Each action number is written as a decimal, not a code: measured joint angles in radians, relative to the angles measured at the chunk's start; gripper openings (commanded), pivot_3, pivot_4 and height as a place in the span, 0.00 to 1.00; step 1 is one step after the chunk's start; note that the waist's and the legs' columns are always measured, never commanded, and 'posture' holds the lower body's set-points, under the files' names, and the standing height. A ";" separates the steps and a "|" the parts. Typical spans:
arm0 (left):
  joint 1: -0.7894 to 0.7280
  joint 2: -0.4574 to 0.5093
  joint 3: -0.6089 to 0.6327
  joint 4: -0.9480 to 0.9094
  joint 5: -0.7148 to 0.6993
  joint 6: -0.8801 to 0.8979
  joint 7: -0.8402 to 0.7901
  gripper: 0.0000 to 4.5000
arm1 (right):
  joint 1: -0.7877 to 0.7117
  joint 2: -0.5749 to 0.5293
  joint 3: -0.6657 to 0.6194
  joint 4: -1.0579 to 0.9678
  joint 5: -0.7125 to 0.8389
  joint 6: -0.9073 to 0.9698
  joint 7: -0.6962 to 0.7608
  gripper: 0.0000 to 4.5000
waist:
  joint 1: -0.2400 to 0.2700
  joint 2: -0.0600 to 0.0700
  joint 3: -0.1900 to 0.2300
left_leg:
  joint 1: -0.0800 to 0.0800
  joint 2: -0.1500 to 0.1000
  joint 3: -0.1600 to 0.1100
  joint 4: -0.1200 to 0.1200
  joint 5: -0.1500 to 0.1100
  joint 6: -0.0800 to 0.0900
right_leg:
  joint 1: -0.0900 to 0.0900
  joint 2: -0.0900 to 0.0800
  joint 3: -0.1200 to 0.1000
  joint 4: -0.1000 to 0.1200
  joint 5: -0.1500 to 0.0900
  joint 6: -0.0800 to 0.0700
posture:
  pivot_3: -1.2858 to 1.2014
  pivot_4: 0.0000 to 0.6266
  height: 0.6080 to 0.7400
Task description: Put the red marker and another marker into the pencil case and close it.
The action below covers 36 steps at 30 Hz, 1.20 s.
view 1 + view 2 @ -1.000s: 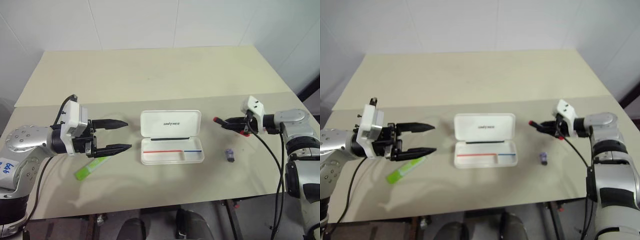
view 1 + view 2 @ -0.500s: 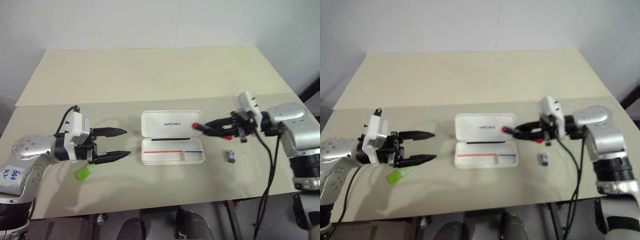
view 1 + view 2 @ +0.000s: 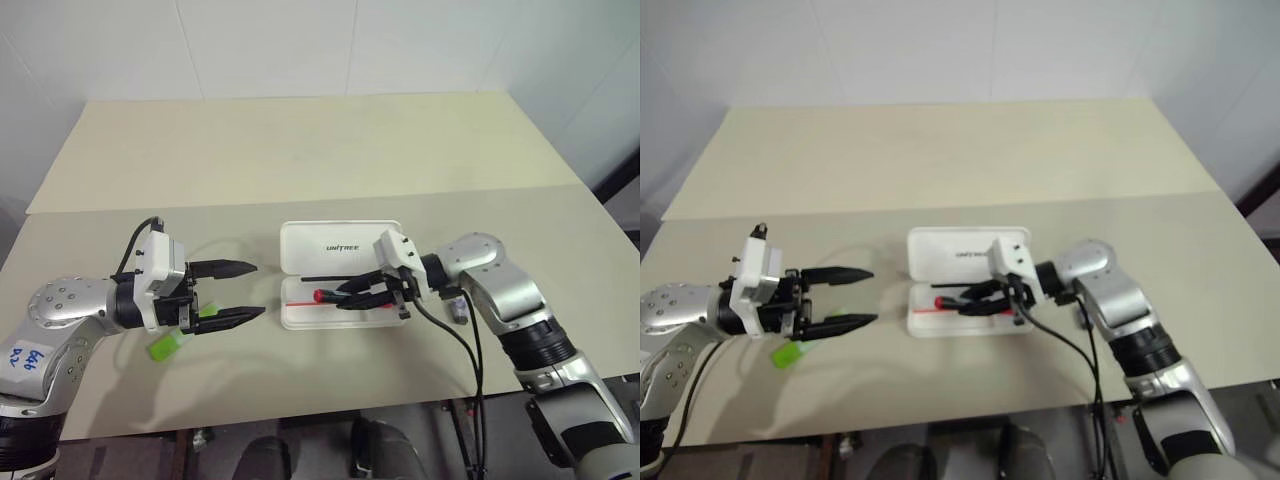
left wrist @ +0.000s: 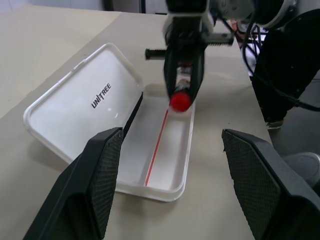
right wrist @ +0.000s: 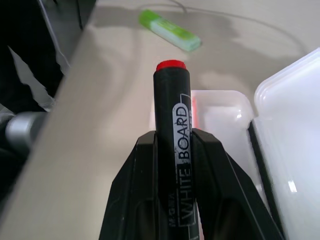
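Right pincer (image 3: 345,297), clamped on the red marker (image 3: 352,293), holds it lengthwise just above the pencil case (image 3: 342,246) tray; left pincer (image 3: 240,291) gapes empty.

There is one desk (image 3: 300,150). On it there is one white pencil case (image 3: 340,245), and it has one lid and one tray. The tray has one red stripe and one blue stripe inside.

There are two markers. One is the red marker (image 3: 322,296). One is the green marker (image 3: 170,345).

There is one small purple-grey piece (image 3: 458,308).

There are two grippers. One is the left gripper (image 3: 250,290) and one is the right gripper (image 3: 345,297). Each gripper has two black fingers, so that makes four fingers.
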<state>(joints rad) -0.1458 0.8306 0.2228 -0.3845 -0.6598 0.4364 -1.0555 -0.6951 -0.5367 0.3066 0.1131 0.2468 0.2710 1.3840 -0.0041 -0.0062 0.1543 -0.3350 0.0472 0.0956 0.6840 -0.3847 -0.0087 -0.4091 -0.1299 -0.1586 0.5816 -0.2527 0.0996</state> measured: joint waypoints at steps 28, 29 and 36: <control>0.006 -0.026 -0.007 0.000 0.000 0.000 0.028 0.76 | -0.078 0.059 -0.049 -0.045 0.110 0.083 0.041 1.00 | 0.003 0.001 0.000 | -0.001 0.000 -0.002 0.000 0.000 0.000 | 0.000 0.000 -0.001 0.000 0.000 0.000 | 0.52 0.24 1.00; 0.007 -0.026 -0.007 -0.001 0.000 -0.001 0.028 0.76 | -0.064 0.035 -0.062 -0.089 0.148 0.114 0.058 1.00 | 0.005 0.000 0.000 | -0.001 0.000 -0.002 0.000 0.000 0.000 | 0.000 0.000 -0.001 0.000 0.000 0.000 | 0.52 0.24 1.00; 0.095 -0.045 0.015 -0.002 0.027 -0.036 0.063 0.76 | 0.073 -0.150 -0.190 -0.223 0.299 0.208 0.107 1.00 | 0.003 0.000 0.000 | 0.000 0.000 -0.001 -0.001 -0.002 0.001 | 0.000 0.000 -0.001 0.000 0.000 0.000 | 0.52 0.24 1.00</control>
<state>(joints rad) -0.0511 0.7859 0.2375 -0.3862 -0.6326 0.4004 -0.9929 -0.6220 -0.6867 0.1165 -0.1102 0.5461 0.4792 1.4909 -0.0009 -0.0060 0.1544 -0.3351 0.0473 0.0945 0.6831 -0.3865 -0.0082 -0.4093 -0.1301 -0.1592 0.5818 -0.2528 0.0995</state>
